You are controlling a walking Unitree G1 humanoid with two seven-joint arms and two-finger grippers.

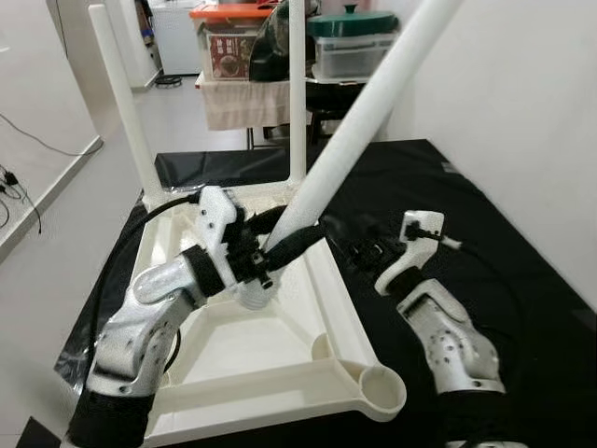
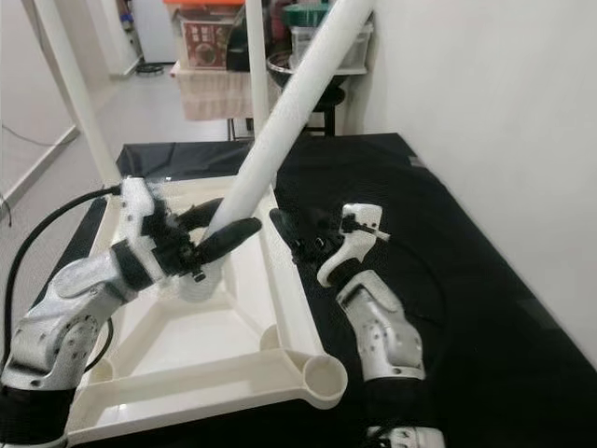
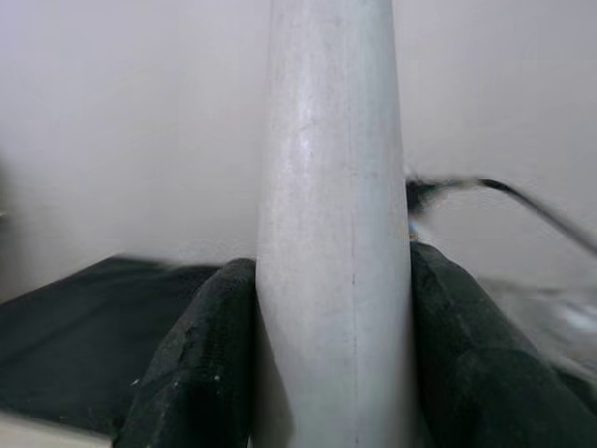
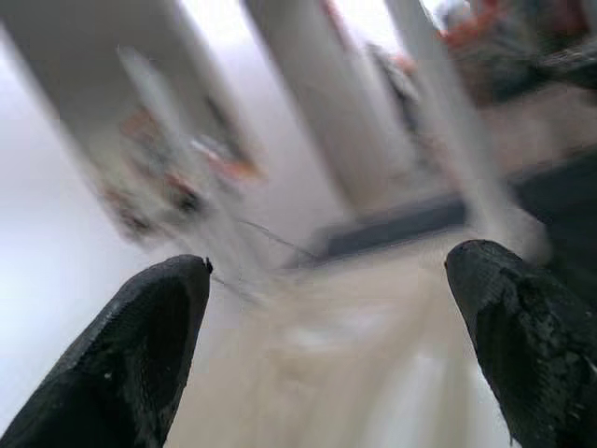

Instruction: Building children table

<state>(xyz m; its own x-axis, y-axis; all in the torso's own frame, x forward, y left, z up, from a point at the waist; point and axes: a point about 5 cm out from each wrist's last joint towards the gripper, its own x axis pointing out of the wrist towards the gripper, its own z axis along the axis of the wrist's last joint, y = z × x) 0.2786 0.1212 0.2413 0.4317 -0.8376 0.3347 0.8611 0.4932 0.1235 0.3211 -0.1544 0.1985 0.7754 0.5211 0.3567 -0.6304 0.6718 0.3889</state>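
A white table leg (image 1: 359, 131) slants up from the middle of the upturned white tabletop (image 1: 280, 355), its upper end cut off at the frame's top edge and its foot showing just below the left gripper's fingers. That gripper pinches the leg near its base, one black finger (image 3: 201, 364) pressed on each side of the pale tube in the left wrist view. The tabletop lies underside up on a black sheet (image 1: 466, 215) over a table, with an open round socket (image 1: 381, 387) at its near right corner. Two more legs (image 1: 121, 103) already stand upright at its far corners; their tops are cut off too. The right gripper (image 1: 359, 245) hovers just beside the tabletop's right rim, its fingers (image 4: 149, 345) spread wide with nothing between them; the right wrist view is heavily blurred. Beyond the sheet, storage boxes (image 1: 229, 42) sit on a low table, partly hidden by the legs.
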